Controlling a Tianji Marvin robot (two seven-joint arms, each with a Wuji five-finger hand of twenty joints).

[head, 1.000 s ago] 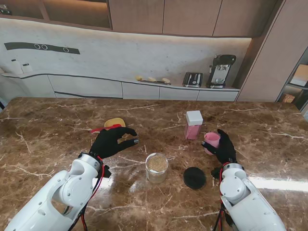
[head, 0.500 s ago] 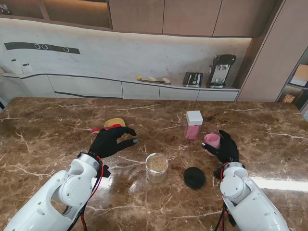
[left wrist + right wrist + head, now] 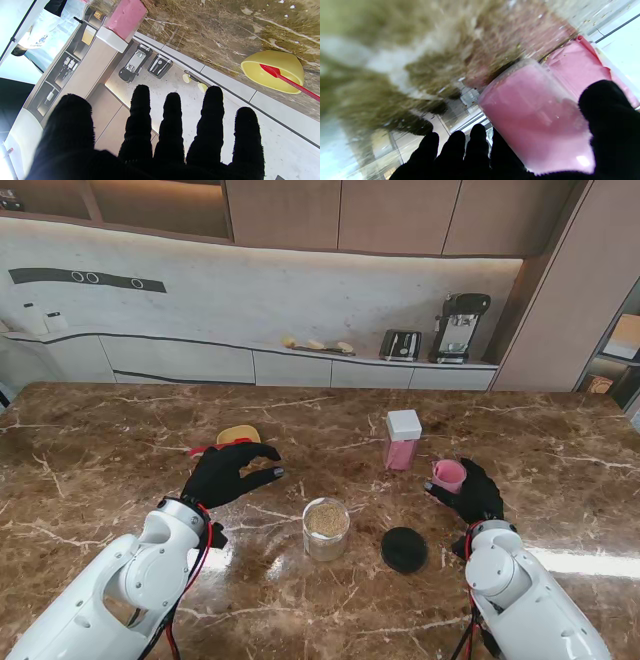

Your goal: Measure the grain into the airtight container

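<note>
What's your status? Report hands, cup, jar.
Right hand shut on pink cup. Left hand open, holding nothing. Grain jar uncapped, black lid beside it. Nothing between cup and jar.

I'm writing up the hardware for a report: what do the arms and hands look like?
Both arms are glossy white, rounded shells with a dark wrist ring. Thin red and black cables run along each forearm. The left hand and right hand are five-fingered, covered in fuzzy black fabric.

The stand view is evenly lit and sharp; a light strip under the wall cabinets point(image 3: 300, 255) brightens the back wall, and glare streaks lie on the marble table point(image 3: 100, 440) near both arms. The left wrist view is sharp, overexposed at one corner. The right wrist view is blurred only where the table is close to the lens.
</note>
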